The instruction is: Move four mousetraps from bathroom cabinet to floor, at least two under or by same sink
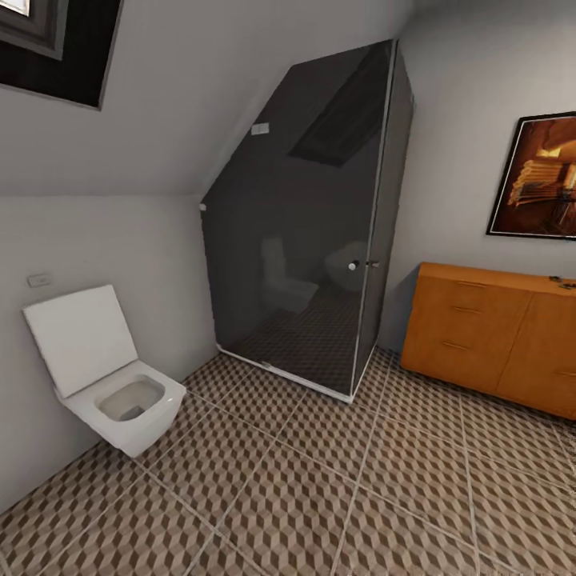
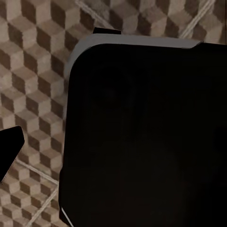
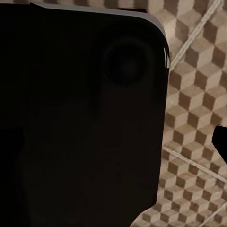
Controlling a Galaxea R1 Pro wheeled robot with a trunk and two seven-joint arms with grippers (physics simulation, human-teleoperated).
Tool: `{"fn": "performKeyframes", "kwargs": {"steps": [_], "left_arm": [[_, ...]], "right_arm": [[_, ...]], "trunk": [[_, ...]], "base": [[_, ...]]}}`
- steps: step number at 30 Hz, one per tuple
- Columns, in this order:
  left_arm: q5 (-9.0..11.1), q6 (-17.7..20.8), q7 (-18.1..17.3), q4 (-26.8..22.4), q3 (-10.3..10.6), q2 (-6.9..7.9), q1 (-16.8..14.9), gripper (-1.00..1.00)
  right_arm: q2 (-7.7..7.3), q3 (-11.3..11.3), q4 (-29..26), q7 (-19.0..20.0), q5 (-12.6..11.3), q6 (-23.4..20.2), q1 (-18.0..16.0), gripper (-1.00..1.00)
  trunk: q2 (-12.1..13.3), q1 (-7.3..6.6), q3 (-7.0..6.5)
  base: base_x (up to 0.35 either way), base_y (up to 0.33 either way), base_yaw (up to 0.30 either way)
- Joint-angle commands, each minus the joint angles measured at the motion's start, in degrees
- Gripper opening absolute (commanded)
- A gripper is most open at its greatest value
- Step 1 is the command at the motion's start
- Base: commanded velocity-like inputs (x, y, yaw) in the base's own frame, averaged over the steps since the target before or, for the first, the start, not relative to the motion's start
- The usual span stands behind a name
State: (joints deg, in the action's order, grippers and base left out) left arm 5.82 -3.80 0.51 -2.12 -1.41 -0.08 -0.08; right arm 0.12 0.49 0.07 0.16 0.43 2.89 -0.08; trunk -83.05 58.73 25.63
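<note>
The orange-brown cabinet (image 1: 480,336) stands against the right wall in the head view, with its doors and drawers shut. Small dark shapes (image 1: 562,282) lie on its top at the picture's right edge, too small to tell whether they are mousetraps. The cube-patterned bathroom floor (image 1: 320,480) spreads across the foreground. The sink is out of view. In the left wrist view a dark fingertip (image 2: 8,149) pokes in over the floor tiles (image 2: 33,71). The right wrist view has a dark fingertip (image 3: 220,142) at its edge above the tiles (image 3: 194,94). A black part of the robot blocks most of both wrist views.
A white wall-hung toilet (image 1: 112,376) with its lid up is at the left. A dark glass shower cabin (image 1: 320,240) fills the far corner under the sloped ceiling. A framed picture (image 1: 544,176) hangs above the cabinet.
</note>
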Motion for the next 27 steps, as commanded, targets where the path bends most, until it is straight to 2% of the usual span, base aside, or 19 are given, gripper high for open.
{"fn": "performKeyframes", "kwargs": {"steps": [1, 27], "left_arm": [[0.5, -0.2, 0.0, 0.0, -0.1, -0.01, 0.0, 1.0], [0.4, -0.2, 0.0, 0.0, -0.1, -0.01, 0.0, 1.0]], "right_arm": [[0.01, 0.0, 0.0, 0.0, 0.0, 0.2, 0.0, 1.0], [-0.01, 0.0, 0.0, 0.0, 0.0, 0.2, 0.0, 1.0]], "trunk": [[0.0, 0.0, 0.01], [0.0, 0.0, -0.73]], "base": [[0.0, 0.0, -0.275], [0.0, 0.0, -0.275]]}}
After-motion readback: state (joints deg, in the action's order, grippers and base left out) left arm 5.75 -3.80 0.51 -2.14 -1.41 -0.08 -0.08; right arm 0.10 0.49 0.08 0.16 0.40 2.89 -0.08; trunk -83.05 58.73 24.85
